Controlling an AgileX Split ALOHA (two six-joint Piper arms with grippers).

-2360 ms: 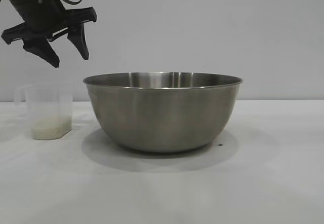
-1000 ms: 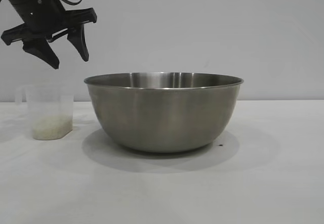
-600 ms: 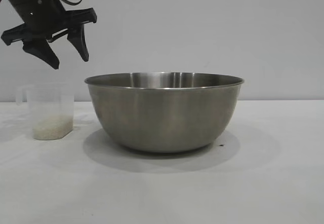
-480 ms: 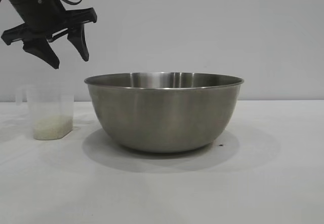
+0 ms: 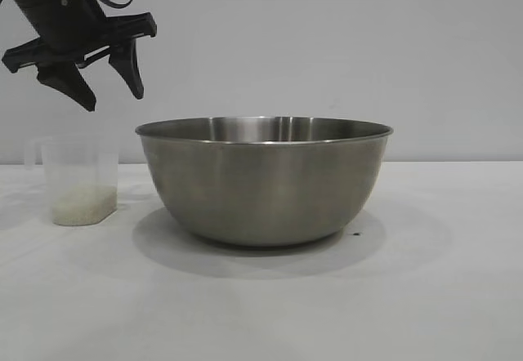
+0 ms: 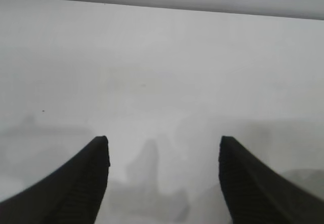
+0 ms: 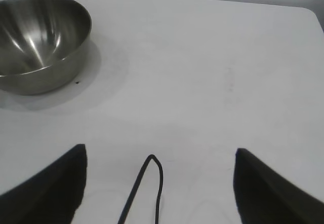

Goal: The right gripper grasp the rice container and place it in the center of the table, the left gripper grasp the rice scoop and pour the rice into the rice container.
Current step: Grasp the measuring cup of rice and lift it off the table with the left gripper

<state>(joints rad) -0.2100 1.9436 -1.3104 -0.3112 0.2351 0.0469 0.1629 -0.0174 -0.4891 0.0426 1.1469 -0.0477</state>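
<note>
The rice container (image 5: 263, 180), a big steel bowl, stands on the white table (image 5: 425, 296) at the middle of the exterior view. Left of it, a gap apart, sits the clear rice scoop (image 5: 79, 180), upright, with a low layer of rice (image 5: 82, 207) in its bottom. My left gripper (image 5: 113, 98) hangs open above the scoop, well clear of it, holding nothing. Its wrist view shows only bare table between the spread fingers (image 6: 101, 155). My right gripper (image 7: 160, 155) is out of the exterior view; its wrist view shows it open and empty, far from the rice container (image 7: 40, 41).
A thin black cable loop (image 7: 147, 188) hangs between the right gripper's fingers. A small dark speck (image 5: 356, 233) lies on the table by the bowl's right side. The table's corner (image 7: 315, 16) shows beyond the right gripper.
</note>
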